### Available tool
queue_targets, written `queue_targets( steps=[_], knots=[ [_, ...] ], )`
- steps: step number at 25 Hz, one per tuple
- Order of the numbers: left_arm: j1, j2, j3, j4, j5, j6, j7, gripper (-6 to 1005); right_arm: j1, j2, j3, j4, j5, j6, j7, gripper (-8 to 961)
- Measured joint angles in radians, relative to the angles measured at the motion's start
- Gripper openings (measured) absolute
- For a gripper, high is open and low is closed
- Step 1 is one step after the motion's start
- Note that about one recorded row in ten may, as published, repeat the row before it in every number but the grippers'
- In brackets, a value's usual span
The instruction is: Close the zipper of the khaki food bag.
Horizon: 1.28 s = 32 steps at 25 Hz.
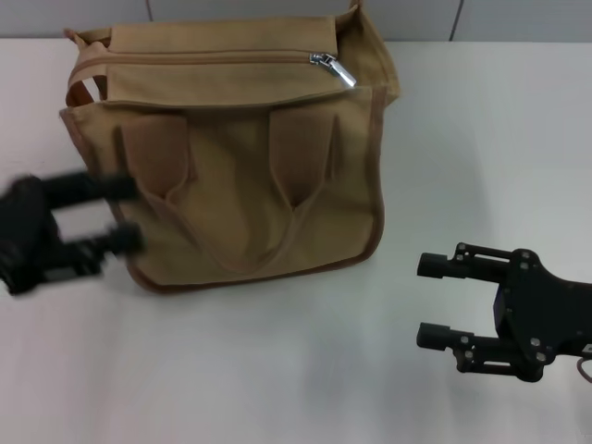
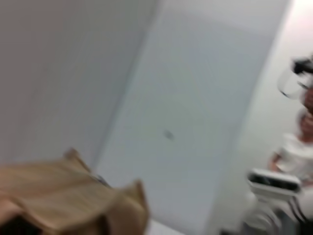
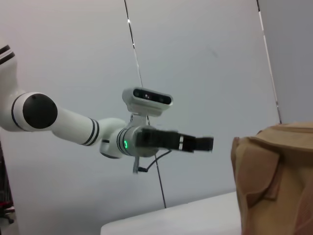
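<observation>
The left wrist view is smeared by motion. A tan fabric mass, the bag (image 2: 73, 200), fills one corner, its folded canvas edges rising to two soft peaks with a dark gap beneath them. Behind it stands a pale grey wall (image 2: 186, 98) of flat panels meeting at slanted seams, with a small dark fleck on the middle panel. At the far edge a white robot body (image 2: 288, 161) shows as blurred rounded shapes, with a white camera bar (image 2: 274, 181) carrying a dark strip along its face. No fingers of the left arm appear in this view.
</observation>
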Motion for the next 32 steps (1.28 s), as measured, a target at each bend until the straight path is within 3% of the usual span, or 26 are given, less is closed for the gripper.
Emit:
queue_targets(
  steps=[4, 9, 11, 12, 15, 17, 19, 32],
  knots=[
    [-0.002, -0.021, 0.082, -0.043, 0.031, -0.007, 0.154, 690, 0.016, 0.000, 0.000, 0.019, -0.033, 0.022, 0.000, 710],
    [-0.003, -0.076, 0.087, -0.054, 0.145, -0.058, 0.299, 692, 0.032, 0.004, -0.005, 0.046, -0.069, 0.060, -0.007, 710],
    [-0.003, -0.076, 0.087, -0.054, 0.145, -0.058, 0.299, 693, 0.036, 0.008, -0.006, 0.047, -0.084, 0.075, -0.010, 710],
    [-0.004, -0.096, 0.087, -0.060, 0.191, -0.106, 0.328, 693, 0.037, 0.009, -0.006, 0.049, -0.092, 0.083, -0.011, 710],
    [-0.010, -0.104, 0.088, -0.076, 0.212, -0.138, 0.335, 726, 0.041, 0.010, -0.008, 0.061, -0.111, 0.109, -0.013, 710],
    [-0.010, -0.104, 0.088, -0.076, 0.212, -0.138, 0.335, 747, 0.046, 0.011, -0.012, 0.070, -0.114, 0.123, -0.015, 710],
    [-0.041, -0.091, 0.094, -0.143, 0.225, -0.159, 0.340, 759, 0.050, 0.011, -0.018, 0.072, -0.114, 0.127, -0.016, 710],
    [-0.046, -0.088, 0.097, -0.145, 0.238, -0.161, 0.336, 762, 0.051, 0.012, -0.014, 0.072, -0.113, 0.128, -0.028, 710]
  ],
)
